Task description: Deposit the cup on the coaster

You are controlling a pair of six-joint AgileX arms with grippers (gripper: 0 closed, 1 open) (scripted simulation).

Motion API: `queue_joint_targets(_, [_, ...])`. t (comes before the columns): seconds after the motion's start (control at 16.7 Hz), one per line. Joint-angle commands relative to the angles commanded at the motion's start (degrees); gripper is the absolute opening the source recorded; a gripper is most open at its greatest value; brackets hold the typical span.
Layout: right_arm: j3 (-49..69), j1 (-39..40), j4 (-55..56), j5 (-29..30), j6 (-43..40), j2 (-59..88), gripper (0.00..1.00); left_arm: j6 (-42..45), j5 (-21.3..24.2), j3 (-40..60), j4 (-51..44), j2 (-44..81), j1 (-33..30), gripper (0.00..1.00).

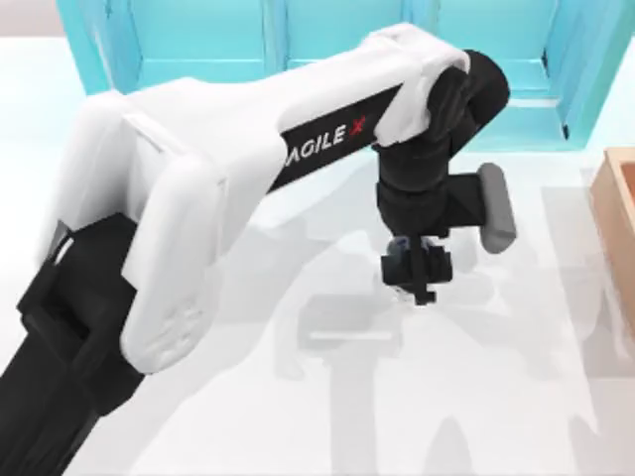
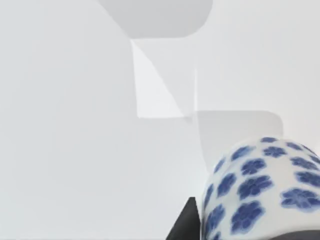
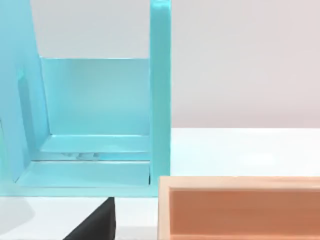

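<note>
Overhead, the left gripper hangs above the white table, well left of the wooden box. In the left wrist view, the cup sits clamped between its jaws, lifted. The right wrist view faces the box beside a turquoise shelf. Setting the cup down remains.

The left arm has glossy white shells, black joints, a black band lettered AGILEX, and a grey wrist block.

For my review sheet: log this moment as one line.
left gripper: mid-table, carrying | cup: held in its fingers | table: white | wooden box: right edge | right arm: parked
</note>
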Motion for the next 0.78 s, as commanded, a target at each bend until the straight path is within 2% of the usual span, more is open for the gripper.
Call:
queue_joint_targets(0.06, [0.0, 0.0, 0.0, 0.0, 0.0, 0.0, 1.0, 0.0, 0.0, 0.0, 0.0, 0.0, 0.0, 0.02])
queue_joint_targets(0.12, [0.0, 0.0, 0.0, 0.0, 0.0, 0.0, 1.0, 0.0, 0.0, 0.0, 0.0, 0.0, 0.0, 0.0])
queue_joint_targets(0.66, [0.0, 0.0, 0.0, 0.0, 0.0, 0.0, 1.0, 0.0, -0.1, -0.1, 0.0, 0.0, 0.3, 0.0])
queue_joint_targets(0.78, [0.0, 0.0, 0.0, 0.0, 0.0, 0.0, 1.0, -1.9, -0.6, -1.9, 0.3, -1.7, 2.1, 0.0])
